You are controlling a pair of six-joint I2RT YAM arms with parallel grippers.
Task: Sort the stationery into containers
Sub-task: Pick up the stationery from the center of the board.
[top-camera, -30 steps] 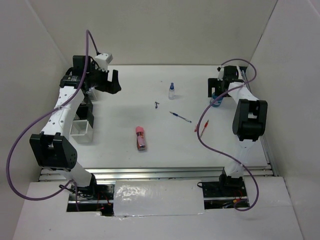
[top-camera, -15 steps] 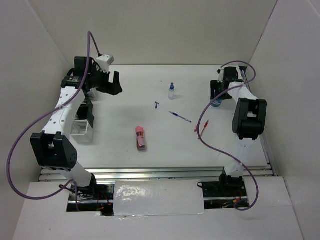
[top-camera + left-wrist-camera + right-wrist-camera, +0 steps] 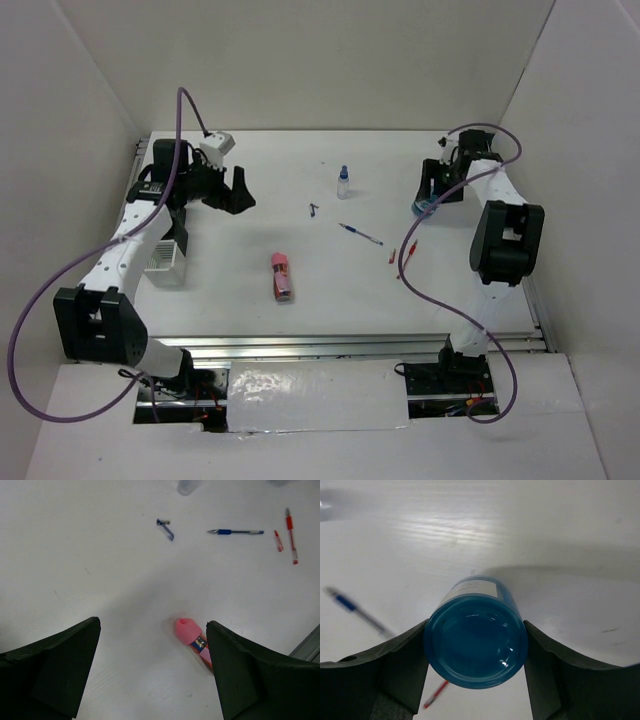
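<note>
Your right gripper (image 3: 475,626) holds a round blue tin (image 3: 475,652) by its curved wall, a pad on each side, at the far right of the table (image 3: 330,295). The white box (image 3: 165,265) sits at the far left, well apart from it. That smooth round wall is the worry: swing fast and the tin could squirt out of the pinch onto the blue pen (image 3: 354,611) or red pen (image 3: 436,694) nearby. Your left gripper (image 3: 152,624) hangs wide and empty above the left side of the table — cross there carelessly and the arms may clash.
</note>
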